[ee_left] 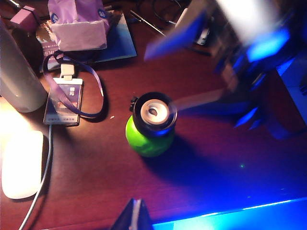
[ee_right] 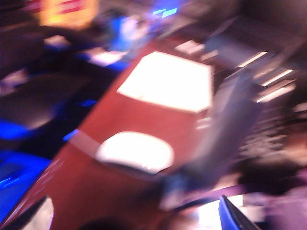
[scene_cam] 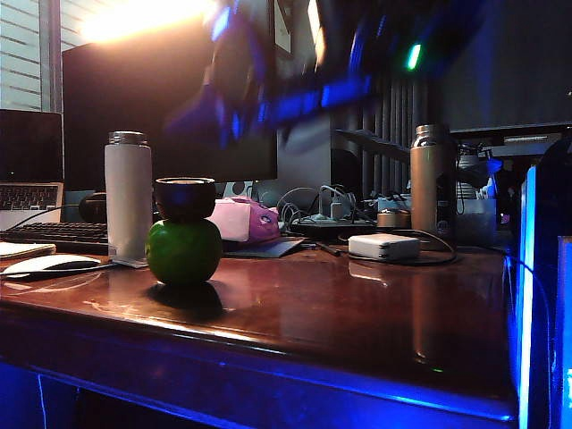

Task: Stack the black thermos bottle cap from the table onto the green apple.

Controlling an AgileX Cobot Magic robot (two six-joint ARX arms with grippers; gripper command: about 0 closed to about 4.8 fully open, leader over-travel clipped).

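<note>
Sitting on top of the round shiny green apple point(scene_cam: 184, 253), the small squat black thermos bottle cap point(scene_cam: 185, 197) is already in place, at the left-centre of the exterior view on the glossy reddish-brown wooden table point(scene_cam: 357, 304). The left wrist view shows it from above, its pale inside facing up and roughly centred on the fruit. The right gripper point(scene_cam: 268, 103) is a blue motion-blurred streak across the upper middle of the exterior view, well above the stack, fingers released and holding nothing. The left gripper point(ee_left: 134, 218) shows only as a dark tip at the lower edge of its own wrist view, well apart from the apple; it is clenched shut on nothing. The step in hand looks like the retreat. To do it well, lift clear upward before swinging sideways, keeping away from the tall white cylindrical flask point(scene_cam: 128, 195) just beside the apple, since any brush could roll the fruit and tip the cap.
</note>
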